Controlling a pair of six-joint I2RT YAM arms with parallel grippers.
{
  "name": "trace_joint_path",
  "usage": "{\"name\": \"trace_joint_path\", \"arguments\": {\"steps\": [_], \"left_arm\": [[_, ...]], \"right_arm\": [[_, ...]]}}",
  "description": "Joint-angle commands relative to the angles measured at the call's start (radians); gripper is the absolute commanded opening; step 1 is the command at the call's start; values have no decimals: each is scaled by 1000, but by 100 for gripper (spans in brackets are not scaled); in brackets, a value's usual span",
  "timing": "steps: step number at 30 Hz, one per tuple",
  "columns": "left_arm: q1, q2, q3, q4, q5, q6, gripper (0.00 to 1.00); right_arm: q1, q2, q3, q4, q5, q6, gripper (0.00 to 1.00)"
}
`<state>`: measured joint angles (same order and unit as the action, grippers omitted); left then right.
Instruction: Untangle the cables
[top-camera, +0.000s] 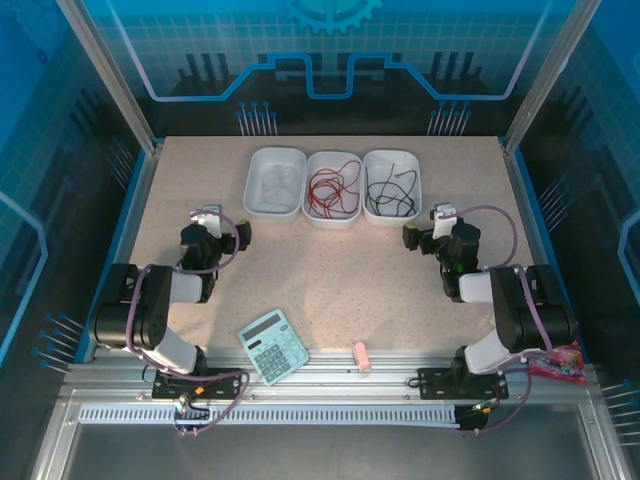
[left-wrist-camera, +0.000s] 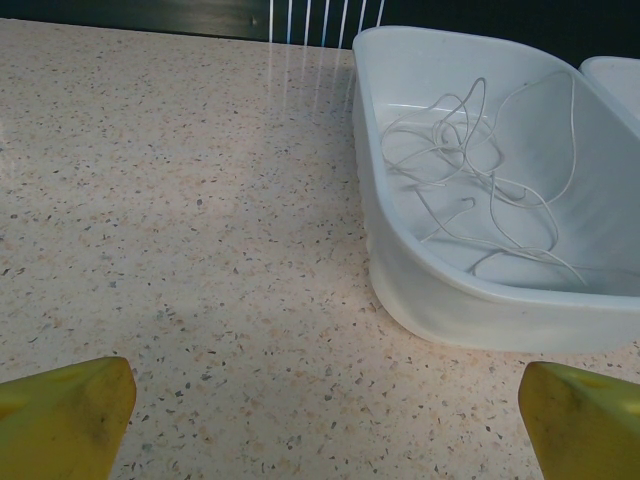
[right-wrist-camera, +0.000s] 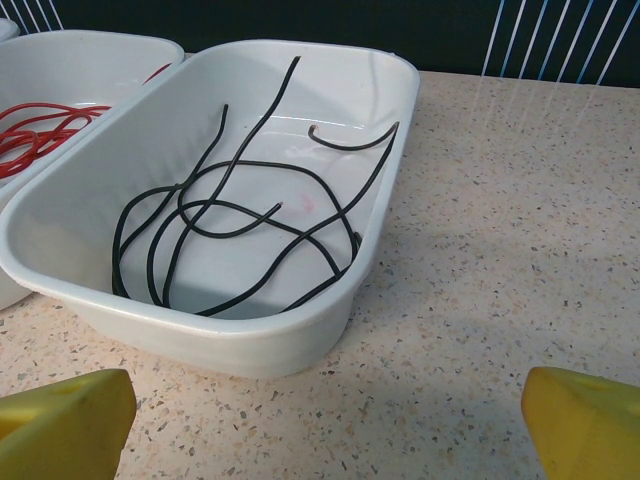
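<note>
Top external view first: three oval white tubs lined up side by side across the far half of the speckled beige table (top-camera: 330, 285), rims touching or nearly so. Inside the left tub (top-camera: 275, 151), white cable (top-camera: 278, 183), pale and barely readable from up here. Over in the middle tub (top-camera: 332, 154), red cable (top-camera: 333, 190) looped over itself in a loose nest. Then the right tub (top-camera: 393, 153), carrying black cable (top-camera: 390, 198). One colour to a tub. Nearer the arm bases, a teal calculator (top-camera: 273, 346) lying askew and a small pink block (top-camera: 361, 357) just right of it, both well apart from the tubs.

Over to the left wrist: white cable (left-wrist-camera: 470, 165) curled in thin, wiry loops on the tub floor, almost matching the smooth, glossy plastic, walls thick and rounded. Wide-spread left gripper (left-wrist-camera: 322, 430), yellow fingertips (left-wrist-camera: 60, 420) at either bottom corner, holding nothing, poised short of the tub above the stone-flecked surface.

Right wrist now: black cable (right-wrist-camera: 240, 210), thicker and rubbery-looking, sweeping in long open curves, cut ends loose. Red loops peeking in from the neighbouring tub at left. Same story for the right gripper (right-wrist-camera: 322, 425): jaws wide apart, empty, just short of the tub's near wall
</note>
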<state>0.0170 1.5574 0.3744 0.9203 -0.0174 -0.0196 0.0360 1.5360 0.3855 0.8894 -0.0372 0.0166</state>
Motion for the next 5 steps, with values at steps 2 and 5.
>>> {"name": "trace_joint_path", "arguments": {"steps": [2, 5], "left_arm": [[4, -8, 10, -3, 14, 12, 99], [4, -8, 10, -5, 14, 12, 99]], "right_arm": [[-7, 5, 13, 2, 2, -20, 100], [-7, 4, 12, 2, 4, -20, 100]]}}
